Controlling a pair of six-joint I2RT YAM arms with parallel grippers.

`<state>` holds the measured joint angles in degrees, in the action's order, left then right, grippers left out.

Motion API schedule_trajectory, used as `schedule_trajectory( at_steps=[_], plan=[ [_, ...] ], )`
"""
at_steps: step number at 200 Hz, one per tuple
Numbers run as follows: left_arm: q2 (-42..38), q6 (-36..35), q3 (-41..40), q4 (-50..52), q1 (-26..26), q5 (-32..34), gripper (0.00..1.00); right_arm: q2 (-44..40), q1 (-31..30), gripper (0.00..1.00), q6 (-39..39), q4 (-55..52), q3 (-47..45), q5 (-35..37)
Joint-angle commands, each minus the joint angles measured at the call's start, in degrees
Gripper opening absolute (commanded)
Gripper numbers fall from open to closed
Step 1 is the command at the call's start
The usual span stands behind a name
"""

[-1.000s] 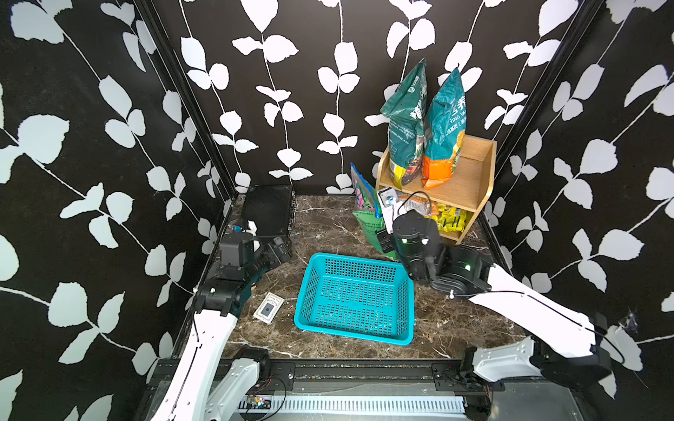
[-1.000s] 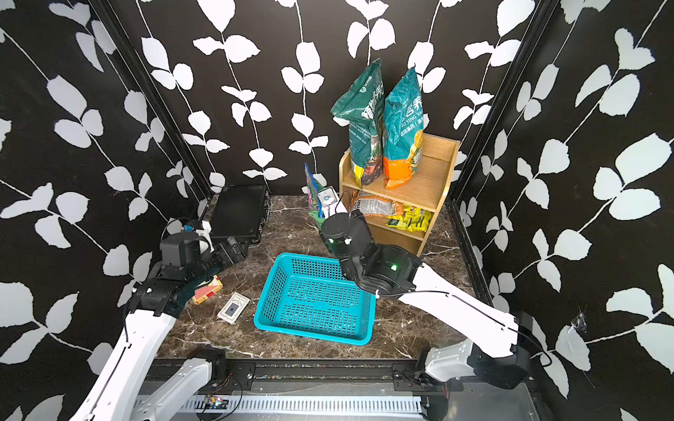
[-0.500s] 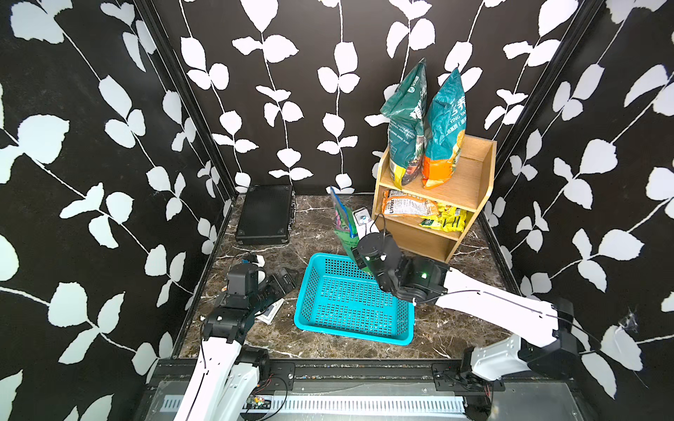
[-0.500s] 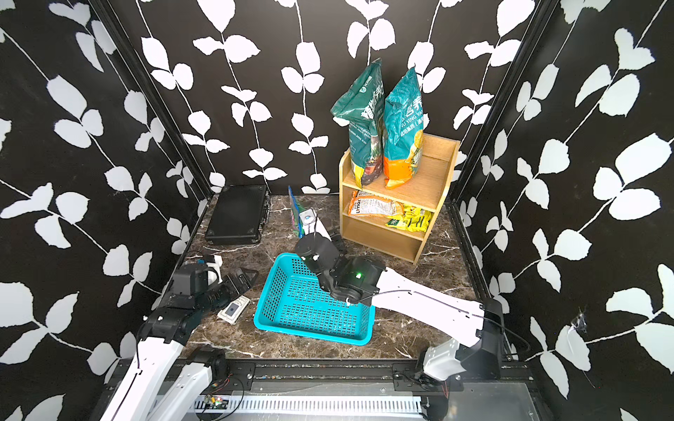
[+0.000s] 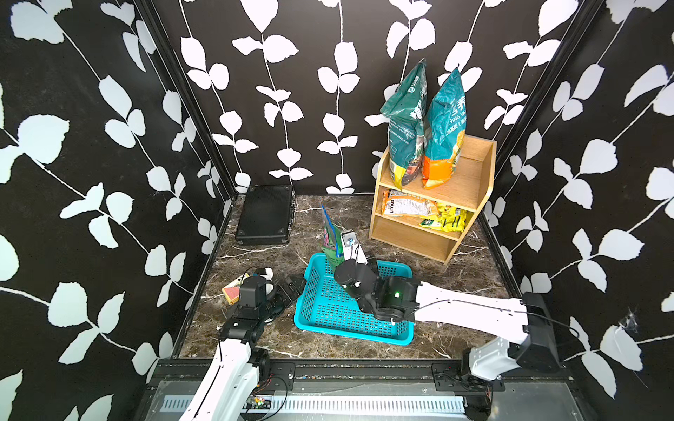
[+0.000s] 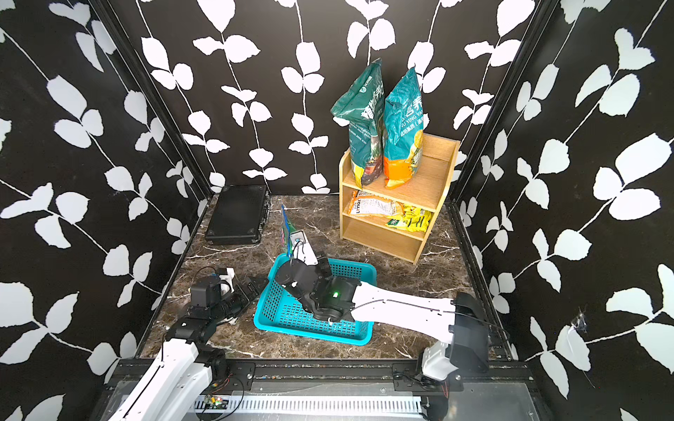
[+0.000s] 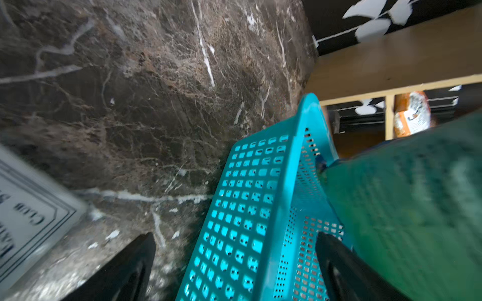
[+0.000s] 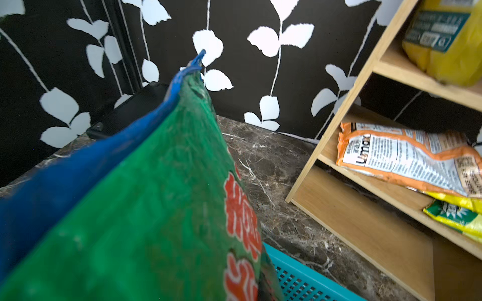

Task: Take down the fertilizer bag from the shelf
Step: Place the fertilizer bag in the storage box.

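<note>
1. The fertilizer bag, green with a blue edge, is off the shelf. It sits centre frame over the far left corner of the teal basket.
2. The right tool is clamped tight on one end of the bag and the free end hangs down. That looks like a carry pose for lowering it into the basket.
3. The left tool is spread wide and holds nothing. In the left wrist view its fingers straddle the basket's side wall, probably to steady the basket. Contact can't be told.
4. The shelf stands right of centre on the tabletop, well apart from the bag. Two tall teal bags stand upright on the top tier, flat packets lie on the middle tier, and the bottom tier is bare.
5. Judgement: the take-down is done and release into the basket is pending.
</note>
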<state>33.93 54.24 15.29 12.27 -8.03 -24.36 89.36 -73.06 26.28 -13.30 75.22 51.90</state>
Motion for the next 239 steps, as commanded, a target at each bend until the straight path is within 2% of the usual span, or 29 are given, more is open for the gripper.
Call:
schedule_trajectory(
  at_steps=[1, 26, 51, 102, 151, 179, 206, 222, 239],
  plan=[
    [-3.6, 2.8, -0.3, -6.3, 0.3, 1.6, 0.99, 0.6, -1.7, 0.00, 6.3, 10.7, 0.6, 9.3],
    [-7.1, 5.0, -2.4, -8.8, 0.2, 2.8, 0.99, 4.7, -2.1, 0.00, 11.2, 10.7, 1.3, 10.2],
    [-8.4, 6.1, -3.3, -10.4, 0.2, 3.2, 0.99, 7.7, -2.7, 0.00, 17.7, 9.5, 1.8, 14.0],
    [-7.1, 4.7, -1.1, -8.7, 0.2, 3.2, 0.99, 13.5, -6.6, 0.00, 22.3, 9.0, 5.6, 22.3],
    [-4.7, 5.0, -1.2, -9.2, 0.3, 2.0, 0.99, 19.1, -7.7, 0.00, 29.9, 4.2, 11.1, 22.6],
    [-4.9, 3.5, 0.8, -6.0, 0.5, 3.0, 0.99, 21.4, -8.5, 0.00, 30.8, 4.1, 12.0, 22.3],
    [-5.3, 2.4, 2.7, -2.8, 0.6, 4.0, 0.99, 23.7, -9.5, 0.00, 28.4, 7.1, 12.1, 22.3],
    [-5.5, 1.4, 4.1, -0.4, 0.8, 5.0, 0.99, 24.4, -10.1, 0.25, 27.2, 7.9, 12.2, 21.4],
    [-6.1, 0.5, 5.4, 2.3, 0.9, 6.0, 0.99, 23.8, -10.5, 0.39, 24.8, 9.7, 11.3, 18.8]
  ],
)
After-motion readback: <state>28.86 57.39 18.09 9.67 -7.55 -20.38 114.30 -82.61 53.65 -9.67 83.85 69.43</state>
